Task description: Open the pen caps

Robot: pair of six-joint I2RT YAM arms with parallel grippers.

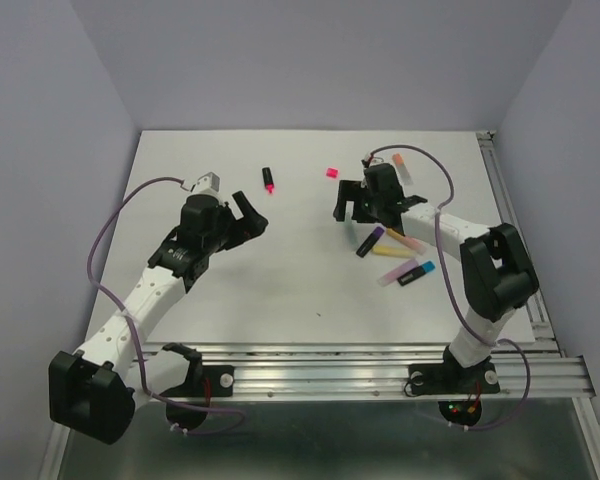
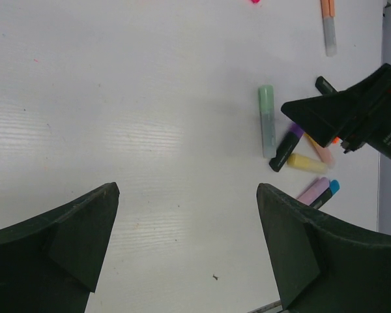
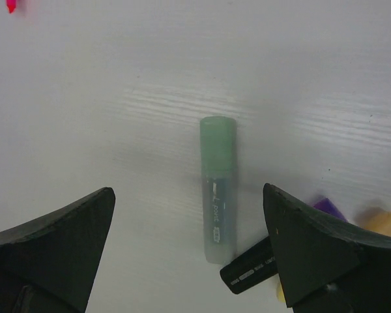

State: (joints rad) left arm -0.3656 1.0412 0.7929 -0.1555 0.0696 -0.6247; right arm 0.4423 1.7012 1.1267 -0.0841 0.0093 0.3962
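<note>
Work centres on the pale green highlighter (image 3: pixel 218 215), which lies flat on the white table (image 3: pixel 85 78) right under the right gripper (image 3: pixel 188 192). Its jaws stand wide open and hold nothing, one finger on each side of the pen and both clear of it. The green cap (image 3: pixel 217 147) is on, at the end pointing away from the wrist camera.

To do the grasp well, I would bring the gripper straight down and close across the translucent barrel, below the line where the cap ends. That leaves the whole cap free for the other arm to pinch and pull. Clamping on the cap, or across the join, would defeat the pull.

A black pen with a purple end (image 3: pixel 254 267) lies at an angle by the barrel's near end. The wrist view does not show clearly whether the two touch. The fingers should therefore close nearer the middle of the barrel, so they do not drag this neighbour along.

The left gripper (image 2: pixel 188 188) is also open and empty. It hangs over bare table, well apart from the green pen, and must come across to take the cap.

Farther off, a small pink cap (image 1: pixel 332 172) lies alone, apart from a black pen with a bright pink end (image 1: pixel 268 180), so I judge that pen is already opened.
</note>
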